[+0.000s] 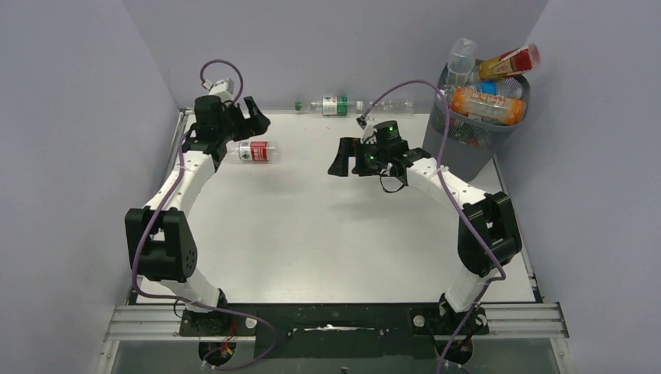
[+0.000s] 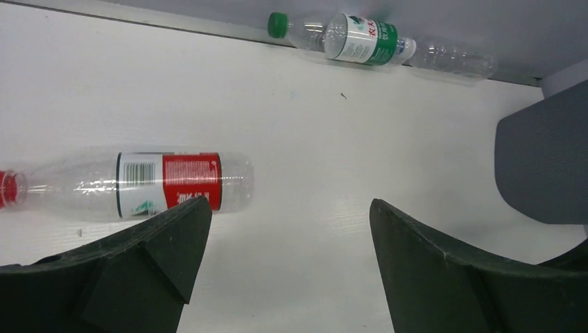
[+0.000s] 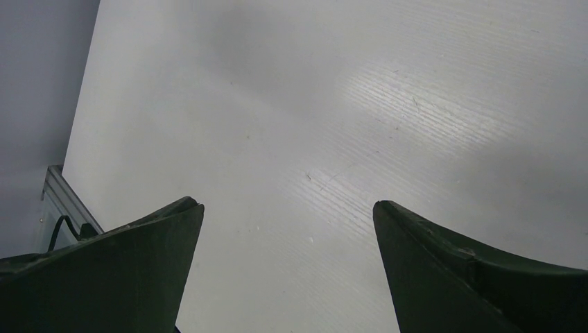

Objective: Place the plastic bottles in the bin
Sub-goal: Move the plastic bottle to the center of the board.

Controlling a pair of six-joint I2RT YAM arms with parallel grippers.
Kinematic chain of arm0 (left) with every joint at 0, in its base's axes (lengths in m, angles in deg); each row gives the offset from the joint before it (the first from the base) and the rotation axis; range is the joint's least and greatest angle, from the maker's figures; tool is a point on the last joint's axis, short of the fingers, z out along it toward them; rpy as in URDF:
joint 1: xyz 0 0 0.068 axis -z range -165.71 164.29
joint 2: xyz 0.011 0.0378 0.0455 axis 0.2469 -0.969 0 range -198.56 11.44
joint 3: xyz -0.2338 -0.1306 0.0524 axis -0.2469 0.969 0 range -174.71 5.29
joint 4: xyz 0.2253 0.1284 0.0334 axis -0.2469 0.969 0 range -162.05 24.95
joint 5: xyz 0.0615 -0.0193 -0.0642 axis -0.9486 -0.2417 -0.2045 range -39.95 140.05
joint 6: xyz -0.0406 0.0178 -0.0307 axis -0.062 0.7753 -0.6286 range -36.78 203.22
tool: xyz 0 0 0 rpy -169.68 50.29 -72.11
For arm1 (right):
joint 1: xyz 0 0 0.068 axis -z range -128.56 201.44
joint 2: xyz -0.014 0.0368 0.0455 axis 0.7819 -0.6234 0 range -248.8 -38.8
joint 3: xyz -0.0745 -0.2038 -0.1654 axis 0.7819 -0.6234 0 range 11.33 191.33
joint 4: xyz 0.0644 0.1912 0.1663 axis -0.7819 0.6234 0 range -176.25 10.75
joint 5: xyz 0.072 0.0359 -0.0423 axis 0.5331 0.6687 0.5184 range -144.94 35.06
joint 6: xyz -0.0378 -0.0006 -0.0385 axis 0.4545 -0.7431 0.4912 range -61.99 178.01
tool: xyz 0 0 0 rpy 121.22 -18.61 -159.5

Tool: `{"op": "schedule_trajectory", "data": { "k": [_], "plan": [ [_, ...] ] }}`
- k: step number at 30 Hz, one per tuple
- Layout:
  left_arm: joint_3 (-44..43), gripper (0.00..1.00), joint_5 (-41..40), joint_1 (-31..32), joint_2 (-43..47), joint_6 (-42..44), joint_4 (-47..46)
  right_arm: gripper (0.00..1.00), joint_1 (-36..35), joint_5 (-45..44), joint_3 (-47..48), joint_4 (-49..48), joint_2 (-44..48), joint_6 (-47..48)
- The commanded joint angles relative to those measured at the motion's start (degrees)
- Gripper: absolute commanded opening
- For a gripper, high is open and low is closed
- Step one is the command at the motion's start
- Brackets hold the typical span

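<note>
Left wrist, left hand (image 2: 290, 203) spread, near red-label bottle (image 2: 149, 184)

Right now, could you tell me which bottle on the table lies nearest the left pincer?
The red-labelled bottle, lying just beside the left pincer; the green-labelled bottle and the clear bottle lie much farther away.

No text can be read outright. Just ahead of the left hand (image 2: 288, 236), close by one finger, the red-label bottle (image 2: 166, 182) bears a barcode on a white panel and lines of white print on red, too small to make out. Farther ahead, the green-label bottle (image 2: 360, 39) shows red characters, blurred
</note>
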Motion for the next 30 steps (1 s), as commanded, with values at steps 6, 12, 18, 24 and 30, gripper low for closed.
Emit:
{"op": "schedule_trajectory", "data": {
  "k": [6,12,18,24,30],
  "plan": [
    [17.5,0.86,-2.6,2.6,14.7,-11.4,-0.6,1.0,-1.4,1.7,-0.8,-1.6,2.1,1.2],
    [22.1,0.87,-24.2,12.3,26.8,-28.2,20.7,1.0,-3.2,2.7,-1.8,-2.6,2.5,1.1],
    [29.1,0.87,-31.7,11.6,31.1,-38.5,22.0,1.0,-5.8,2.2,-1.9,-2.8,3.0,1.1],
    [27.9,0.87,-29.3,7.3,23.2,-47.6,24.0,1.0,-7.0,1.7,-3.6,-2.2,5.1,1.3],
    [23.4,0.87,-28.5,7.1,15.3,-50.6,27.5,1.0,-8.0,0.9,-4.9,-2.6,7.0,1.0]
  ]
}}
